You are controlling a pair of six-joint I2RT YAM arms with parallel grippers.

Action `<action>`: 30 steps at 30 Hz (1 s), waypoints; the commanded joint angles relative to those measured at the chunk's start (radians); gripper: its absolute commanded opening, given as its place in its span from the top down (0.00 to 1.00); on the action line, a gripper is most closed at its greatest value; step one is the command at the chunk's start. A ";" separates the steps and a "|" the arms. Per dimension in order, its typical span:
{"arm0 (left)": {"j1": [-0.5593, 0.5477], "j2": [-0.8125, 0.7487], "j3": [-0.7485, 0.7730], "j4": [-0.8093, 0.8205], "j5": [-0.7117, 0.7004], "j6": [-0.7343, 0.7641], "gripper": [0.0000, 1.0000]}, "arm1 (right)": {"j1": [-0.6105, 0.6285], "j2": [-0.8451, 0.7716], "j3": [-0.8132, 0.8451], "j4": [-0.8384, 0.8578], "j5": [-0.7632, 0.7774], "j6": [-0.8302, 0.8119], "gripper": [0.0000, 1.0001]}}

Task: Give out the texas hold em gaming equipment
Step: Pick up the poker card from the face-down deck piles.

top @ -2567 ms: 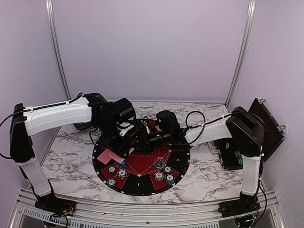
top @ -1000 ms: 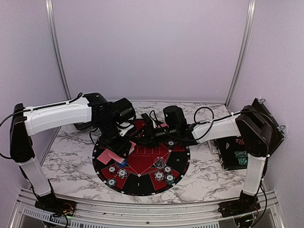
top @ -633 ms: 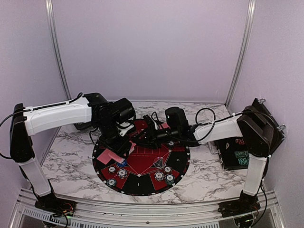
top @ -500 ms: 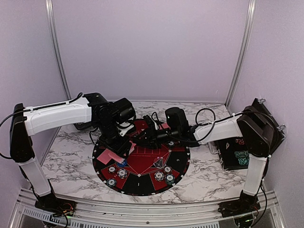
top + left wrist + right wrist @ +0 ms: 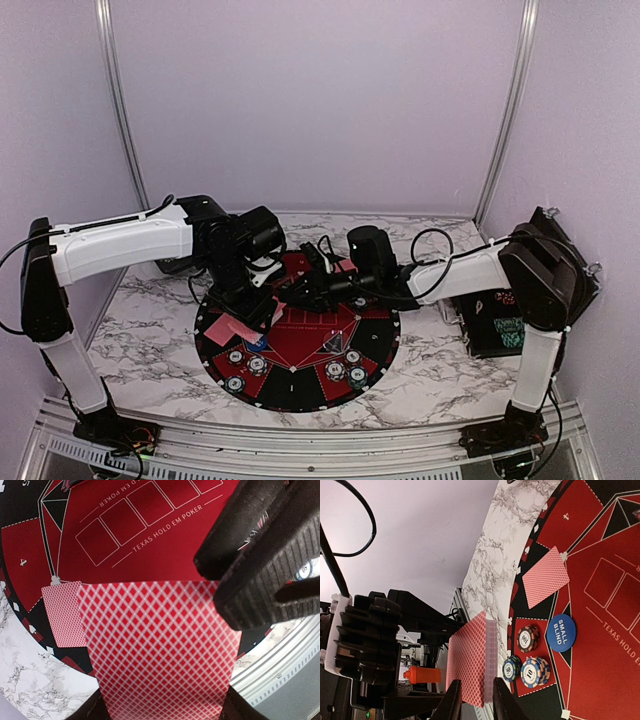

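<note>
left gripper [image 5: 165,707] clamped on cards [image 5: 160,640] | right gripper [image 5: 475,700] straddling them, grip unclear

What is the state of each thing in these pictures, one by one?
left gripper, shut on the card deck
card deck, held above the mat, backs showing
right gripper, fingers either side of the deck's edge, grip unclear
single card, flat on the mat, face down
blue marker, flat, label up
poker chips, in small stacks

Right claw [image 5: 476,692] fingertips straddle card deck [image 5: 467,657] edge; chips [image 5: 534,671] beside blue marker [image 5: 561,632].
</note>
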 commanded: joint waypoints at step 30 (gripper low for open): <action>-0.003 -0.007 0.024 -0.022 -0.011 0.002 0.47 | 0.013 0.024 -0.010 0.064 -0.032 0.038 0.93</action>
